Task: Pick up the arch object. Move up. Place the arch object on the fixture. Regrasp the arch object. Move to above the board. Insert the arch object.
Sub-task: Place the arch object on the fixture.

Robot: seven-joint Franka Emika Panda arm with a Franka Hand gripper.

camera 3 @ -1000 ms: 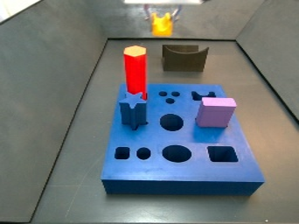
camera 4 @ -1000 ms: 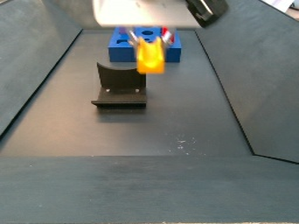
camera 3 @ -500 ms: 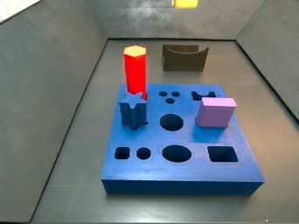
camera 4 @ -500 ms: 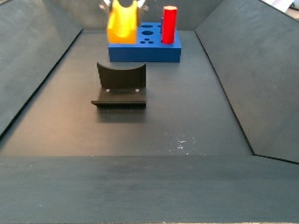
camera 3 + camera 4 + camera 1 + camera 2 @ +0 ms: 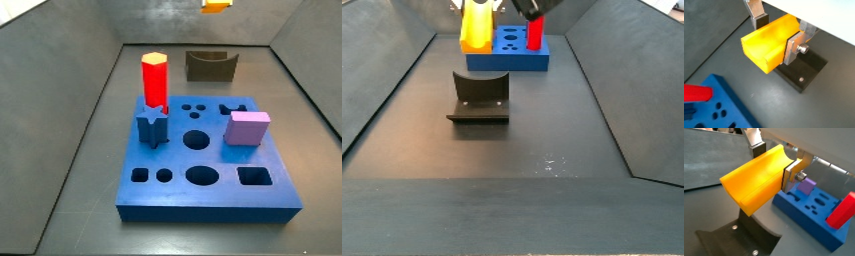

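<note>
Arch object lifted clear, not yet set on the fixture.

In both wrist views the hand (image 5: 779, 31) is clamped on the yellow arch object (image 5: 767, 44), with the fixture (image 5: 804, 74) on the floor beneath and the board (image 5: 811, 213) nearby. In a side view the arch object (image 5: 476, 27) hangs high above the fixture (image 5: 480, 98); in a side view only its lower edge (image 5: 215, 5) shows at the top of the frame. Picking and lifting look done; placing, regrasping and inserting remain.
</note>
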